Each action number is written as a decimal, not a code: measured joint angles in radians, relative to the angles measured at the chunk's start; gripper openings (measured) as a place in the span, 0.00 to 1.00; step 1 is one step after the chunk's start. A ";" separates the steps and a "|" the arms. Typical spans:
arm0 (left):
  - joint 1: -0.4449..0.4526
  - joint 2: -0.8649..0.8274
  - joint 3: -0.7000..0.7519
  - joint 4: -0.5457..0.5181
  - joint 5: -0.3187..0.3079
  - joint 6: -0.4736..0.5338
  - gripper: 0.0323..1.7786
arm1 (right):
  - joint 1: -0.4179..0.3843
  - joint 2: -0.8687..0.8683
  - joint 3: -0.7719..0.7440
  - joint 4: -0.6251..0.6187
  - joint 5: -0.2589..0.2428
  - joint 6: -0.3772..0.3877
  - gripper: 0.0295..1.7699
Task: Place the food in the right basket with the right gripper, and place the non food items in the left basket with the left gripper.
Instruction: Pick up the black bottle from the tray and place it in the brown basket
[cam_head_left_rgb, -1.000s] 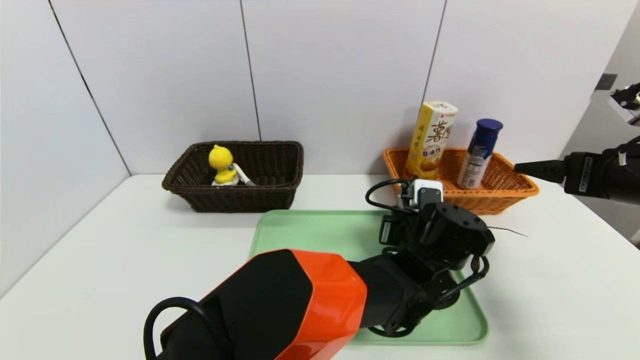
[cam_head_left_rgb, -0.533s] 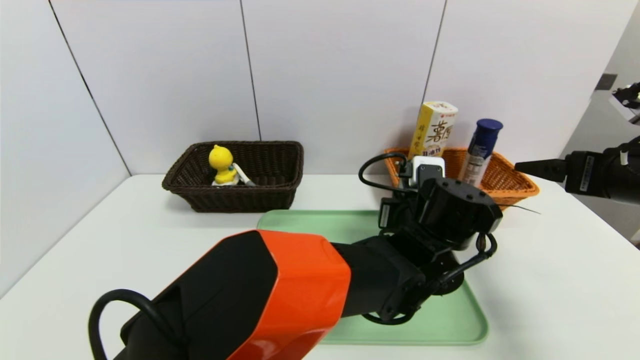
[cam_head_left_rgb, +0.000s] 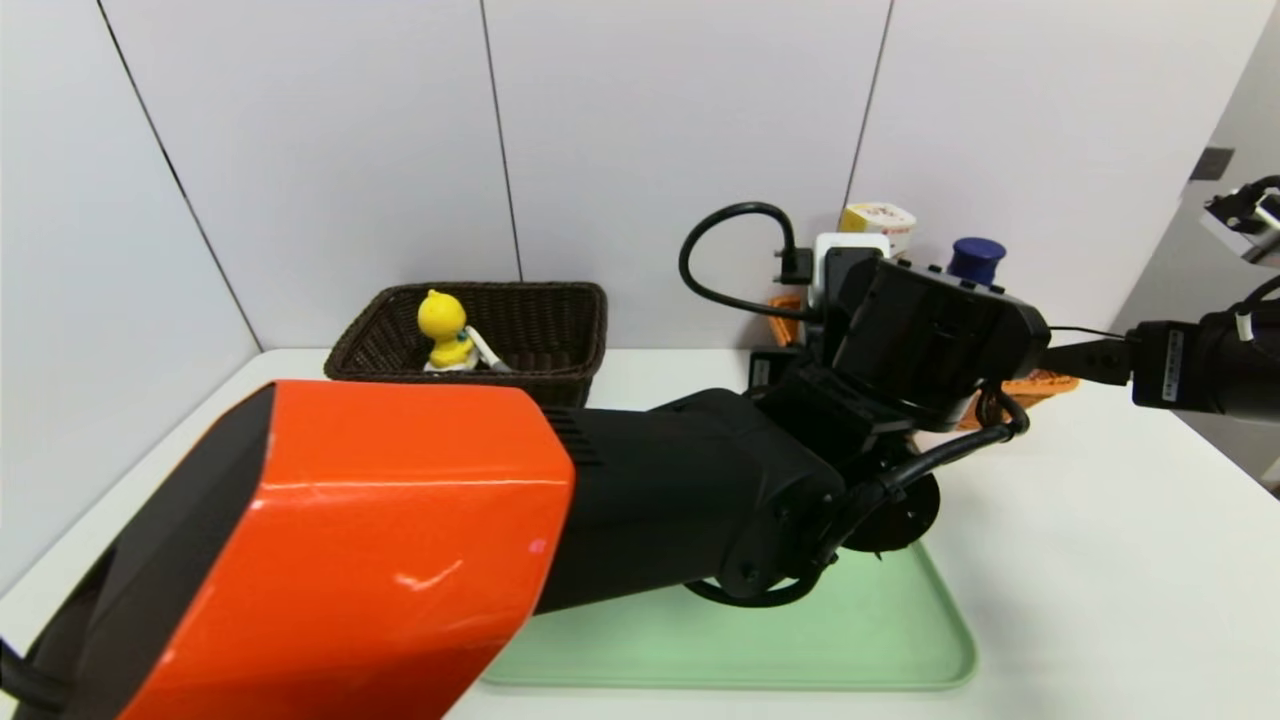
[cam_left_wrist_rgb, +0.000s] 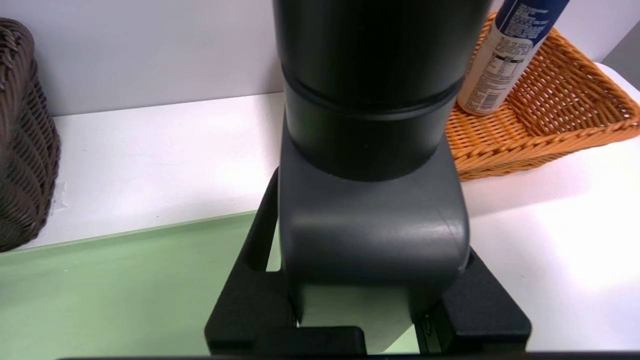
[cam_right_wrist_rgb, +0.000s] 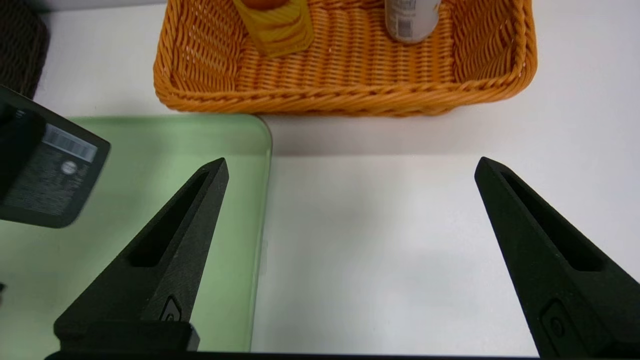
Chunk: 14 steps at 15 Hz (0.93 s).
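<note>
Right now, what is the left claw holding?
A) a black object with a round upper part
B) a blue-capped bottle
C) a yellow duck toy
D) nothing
A: the left wrist view shows the left claw shut on the black object, lifted above the green tray, while the yellow duck toy sits in the brown basket.
</note>
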 joint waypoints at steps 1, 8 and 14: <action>0.001 -0.023 0.000 0.027 -0.006 -0.005 0.33 | 0.000 -0.001 -0.009 0.030 0.000 -0.006 0.96; 0.163 -0.193 0.009 0.143 -0.061 -0.005 0.33 | 0.000 -0.002 -0.019 0.045 0.000 -0.022 0.96; 0.437 -0.280 0.053 0.264 -0.294 -0.006 0.33 | 0.001 0.008 -0.003 0.042 0.000 -0.023 0.96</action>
